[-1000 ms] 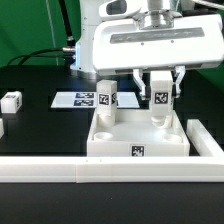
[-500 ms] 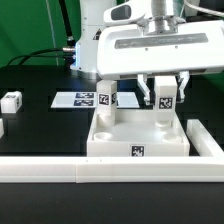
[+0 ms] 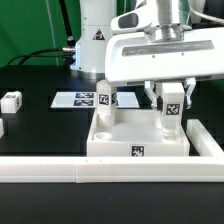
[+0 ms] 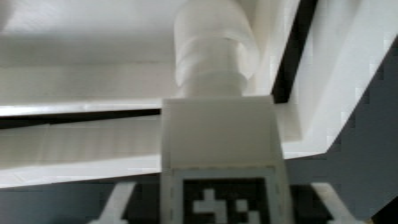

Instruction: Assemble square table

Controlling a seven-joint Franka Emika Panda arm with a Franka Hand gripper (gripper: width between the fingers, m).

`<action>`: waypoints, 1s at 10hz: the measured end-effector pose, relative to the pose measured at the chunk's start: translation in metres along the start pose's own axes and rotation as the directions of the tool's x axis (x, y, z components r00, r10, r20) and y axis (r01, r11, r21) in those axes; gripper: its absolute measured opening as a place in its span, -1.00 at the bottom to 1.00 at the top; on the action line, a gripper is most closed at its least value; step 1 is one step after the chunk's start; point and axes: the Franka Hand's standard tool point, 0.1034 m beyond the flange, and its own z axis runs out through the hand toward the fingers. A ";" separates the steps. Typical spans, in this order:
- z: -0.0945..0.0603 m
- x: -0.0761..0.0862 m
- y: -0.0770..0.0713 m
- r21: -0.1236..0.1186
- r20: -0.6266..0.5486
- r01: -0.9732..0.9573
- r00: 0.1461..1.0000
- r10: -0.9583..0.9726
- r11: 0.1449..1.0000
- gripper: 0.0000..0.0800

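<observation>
While the gripper (image 3: 172, 97) is clamped narrowly on a white tagged leg (image 3: 172, 111), that leg is held upright over the front corner of the square table top (image 3: 140, 141) on the exterior view's right. Whether its lower end is seated in the socket cannot be told. A second leg (image 3: 106, 101) is stood upright in the other front corner. The top is set against the white border rail (image 3: 70, 172). Behind it the marker board (image 3: 72, 100) is seen, and a loose leg (image 3: 11, 100) is left well apart on the black table (image 3: 40, 125).
</observation>
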 end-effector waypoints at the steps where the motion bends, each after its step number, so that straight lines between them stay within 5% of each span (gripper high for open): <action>1: -0.001 0.000 0.001 0.002 0.013 -0.002 1.000 0.002 1.000 -0.29; 10: 0.012 -0.008 -0.003 0.004 0.025 0.006 1.000 -0.006 1.000 -0.29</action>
